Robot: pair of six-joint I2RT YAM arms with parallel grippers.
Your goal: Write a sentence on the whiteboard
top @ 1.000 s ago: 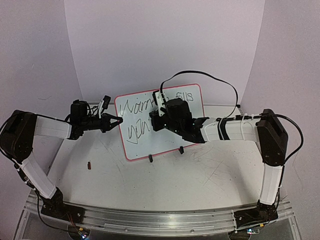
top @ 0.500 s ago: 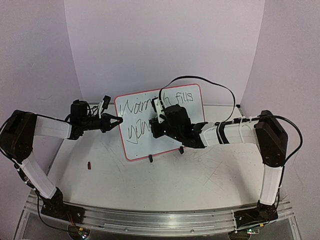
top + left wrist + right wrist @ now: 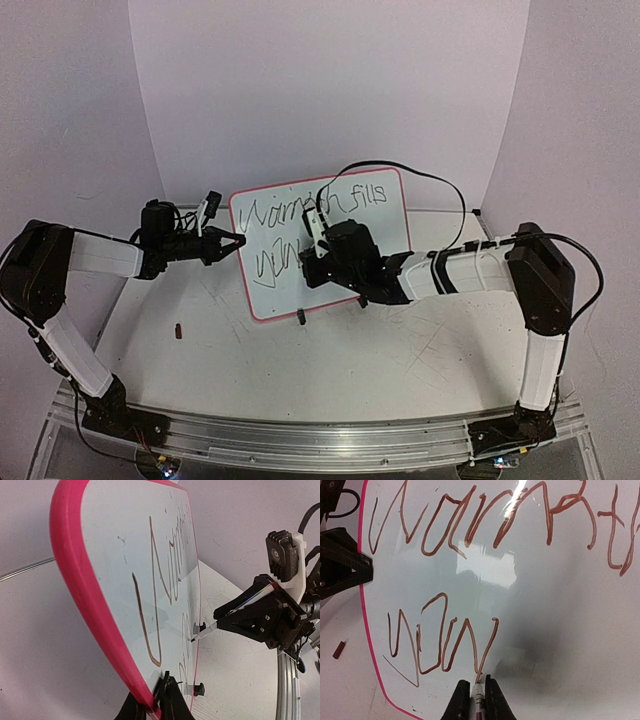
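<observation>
So over the last second the right jaws have been sliding down a little, and they're still working on the second row. They're clamped shut on a thin marker, and its tip is touching the whiteboard at the end of the last squiggle. The left jaws are staying pinched on the board's pink left edge, steadying it. The board's standing tilted on its clip feet, toward the far middle of the surface. The sentence is reading "Warmth fills" up top. The lower line's only partly written, so I'm guessing there's more to go.
</observation>
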